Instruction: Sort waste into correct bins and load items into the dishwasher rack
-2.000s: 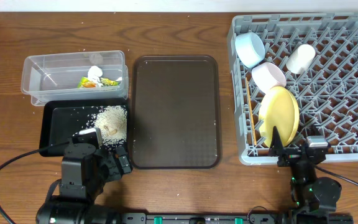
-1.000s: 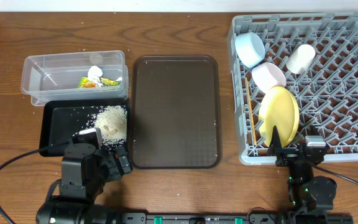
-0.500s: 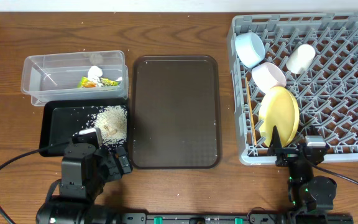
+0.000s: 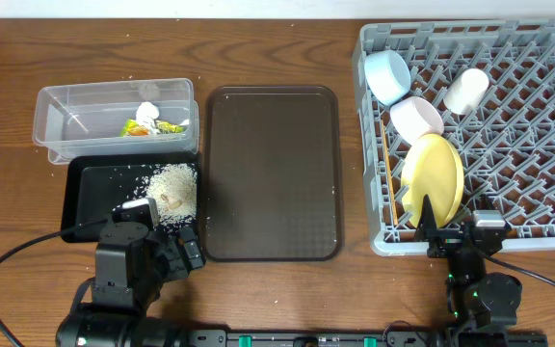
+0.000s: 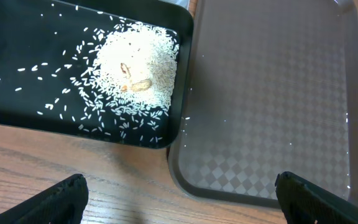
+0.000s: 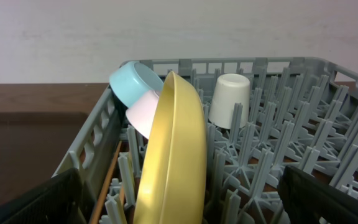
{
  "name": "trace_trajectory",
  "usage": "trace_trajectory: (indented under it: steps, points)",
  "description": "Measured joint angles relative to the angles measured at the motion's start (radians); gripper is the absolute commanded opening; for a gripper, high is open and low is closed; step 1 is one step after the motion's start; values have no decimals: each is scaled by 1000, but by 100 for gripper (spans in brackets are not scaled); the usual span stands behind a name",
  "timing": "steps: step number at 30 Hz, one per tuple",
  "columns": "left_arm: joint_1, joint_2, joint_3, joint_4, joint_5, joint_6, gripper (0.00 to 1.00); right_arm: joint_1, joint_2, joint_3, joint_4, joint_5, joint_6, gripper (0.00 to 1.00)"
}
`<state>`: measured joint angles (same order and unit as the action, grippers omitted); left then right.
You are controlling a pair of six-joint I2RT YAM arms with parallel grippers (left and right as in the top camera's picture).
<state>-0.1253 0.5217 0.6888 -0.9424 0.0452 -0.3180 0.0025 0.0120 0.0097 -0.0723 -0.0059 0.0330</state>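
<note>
Both arms sit low at the near edge. The left gripper (image 5: 179,202) has its jaws wide and empty over the black tray (image 5: 17,99), heaped with rice (image 5: 135,78), just beside the brown serving tray (image 5: 272,93). The right gripper (image 6: 182,199) gapes too and holds nothing. It faces the yellow plate (image 6: 173,155), which stands on edge in the dishwasher rack (image 4: 547,145) with the light blue bowl (image 4: 387,75), white bowl (image 4: 416,117), white cup (image 4: 466,90) and chopsticks (image 4: 390,183). The snack wrapper (image 4: 167,126) and white scrap (image 4: 147,113) lie in the clear box (image 4: 75,106).

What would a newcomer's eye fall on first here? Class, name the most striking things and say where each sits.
The big grey dishwasher rack dominates the right side, with a yellow plate standing on edge toward its near left corner. On the left, a heap of white rice lies in the right end of a black tray, and a dark brown serving tray sits in the middle.
</note>
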Motion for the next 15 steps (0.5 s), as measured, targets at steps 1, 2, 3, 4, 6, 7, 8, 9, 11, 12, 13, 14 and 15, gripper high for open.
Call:
trace_trajectory:
  steps: [1, 2, 3, 4, 6, 7, 8, 9, 11, 12, 13, 14, 15]
  points:
    - [0, 0, 0, 0, 0, 0, 98, 0, 0, 0, 0, 0, 0, 99]
    - [0, 0, 0, 0, 0, 0, 98, 0, 0, 0, 0, 0, 0, 99]
    - [0, 0, 0, 0, 0, 0, 98, 0, 0, 0, 0, 0, 0, 99]
    - [0, 0, 0, -1, 0, 0, 98, 0, 0, 0, 0, 0, 0, 99]
    - [0, -1, 0, 0, 0, 2, 98, 0, 0, 0, 0, 0, 0, 99]
    - [0, -5, 0, 3, 0, 4, 98, 0, 0, 0, 0, 0, 0, 99]
    - [1, -13, -3, 12, 0, 8, 98, 0, 0, 0, 0, 0, 0, 99]
    - [2, -26, -10, 29, 0, 13, 98, 0, 0, 0, 0, 0, 0, 99]
    - [5, -69, -37, 99, 0, 44, 98, 0, 0, 0, 0, 0, 0, 99]
    - [6, -91, -54, 134, 0, 60, 98, 0, 0, 0, 0, 0, 0, 99]
    - [7, -111, -70, 160, 0, 74, 98, 0, 0, 0, 0, 0, 0, 99]
    - [8, -135, -93, 197, 0, 88, 98, 0, 0, 0, 0, 0, 0, 99]
    - [13, -164, -124, 240, 0, 104, 98, 0, 0, 0, 0, 0, 0, 99]
